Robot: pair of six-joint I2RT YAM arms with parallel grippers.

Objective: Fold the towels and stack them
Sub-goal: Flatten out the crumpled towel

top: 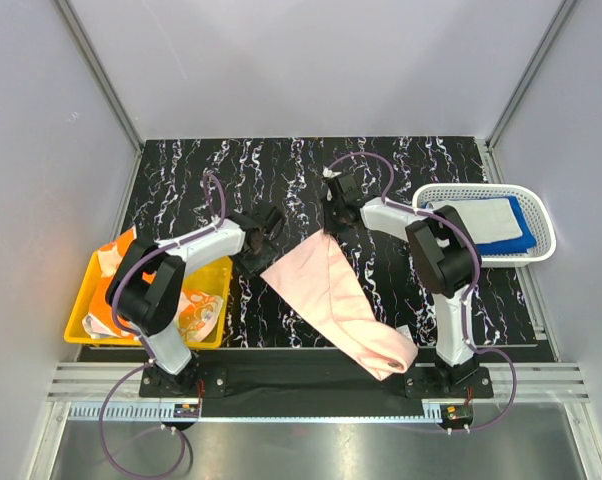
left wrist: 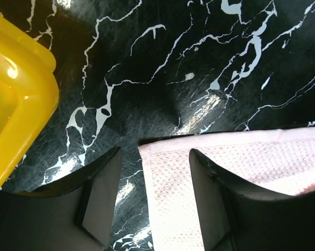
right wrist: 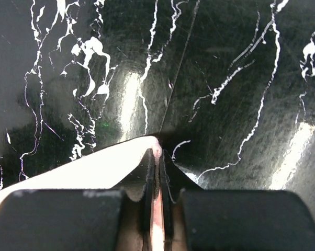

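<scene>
Top external view: the right pincer (top: 328, 225) is clenched on one corner of the pink towel (top: 336, 300), holding that corner up off the black marbled table (top: 181, 170); from the grip the towel runs slantwise back toward the arm bases, its other end bunched at the table's near edge; the left pincer (left wrist: 155, 157) stands released, low over the table, with another corner of the same towel lying flat between its fingers; on its outer side, back by the left arm's base, a yellow bin (top: 81, 318) holds orange-and-white towels (top: 196, 312); outward of the right pincer, past its arm, a white basket (top: 541, 212) holds an off-white towel (top: 481, 218) lying on a blue towel (top: 521, 238).
</scene>
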